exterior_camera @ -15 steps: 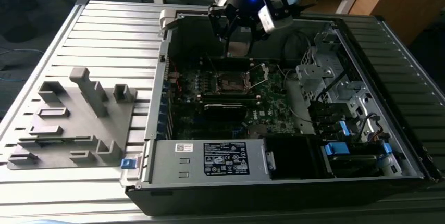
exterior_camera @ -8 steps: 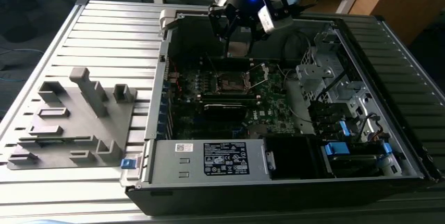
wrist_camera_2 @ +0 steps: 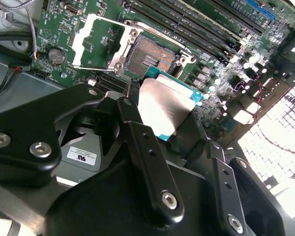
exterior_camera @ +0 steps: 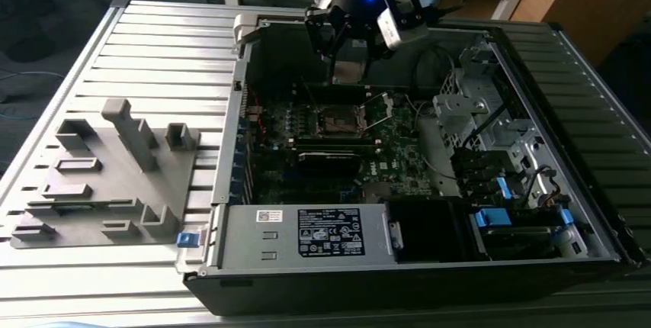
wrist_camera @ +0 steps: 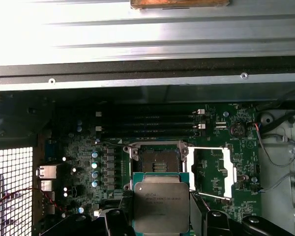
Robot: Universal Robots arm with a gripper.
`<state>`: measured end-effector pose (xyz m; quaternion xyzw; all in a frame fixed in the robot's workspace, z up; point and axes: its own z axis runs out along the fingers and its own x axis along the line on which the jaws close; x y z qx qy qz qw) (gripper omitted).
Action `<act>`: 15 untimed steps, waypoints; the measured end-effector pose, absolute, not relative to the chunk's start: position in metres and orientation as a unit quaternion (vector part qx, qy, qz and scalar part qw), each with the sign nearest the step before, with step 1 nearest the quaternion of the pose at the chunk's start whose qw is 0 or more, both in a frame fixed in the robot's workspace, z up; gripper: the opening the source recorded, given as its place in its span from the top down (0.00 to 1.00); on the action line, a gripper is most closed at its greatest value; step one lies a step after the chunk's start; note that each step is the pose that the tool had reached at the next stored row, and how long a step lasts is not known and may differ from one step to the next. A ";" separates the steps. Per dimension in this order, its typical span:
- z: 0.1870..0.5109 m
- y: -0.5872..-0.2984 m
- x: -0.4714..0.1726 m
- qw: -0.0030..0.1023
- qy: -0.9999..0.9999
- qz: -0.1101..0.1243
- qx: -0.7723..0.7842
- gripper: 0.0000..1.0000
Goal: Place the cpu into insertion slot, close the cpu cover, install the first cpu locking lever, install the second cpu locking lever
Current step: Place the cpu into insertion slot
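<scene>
Cpu (wrist_camera: 161,206) in pincer (wrist_camera: 162,222), nr insertion slot (wrist_camera: 156,160).

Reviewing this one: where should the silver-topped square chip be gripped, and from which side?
Grip the silver-topped square cpu by two opposite thin edges, coming from above its flat top. It is a thin plate whose underside probably has to seat in the dark square insertion slot, so that face should stay free. The tool holds it this way, one finger on each side edge.
</scene>
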<state>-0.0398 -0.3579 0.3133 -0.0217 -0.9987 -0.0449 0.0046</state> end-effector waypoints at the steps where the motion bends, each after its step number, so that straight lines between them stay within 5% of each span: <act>1: 0.313 -0.358 -0.040 0.005 -0.999 -0.045 -0.022 0.46; 15: 0.313 -0.358 -0.040 0.004 -0.998 -0.045 -0.038 0.46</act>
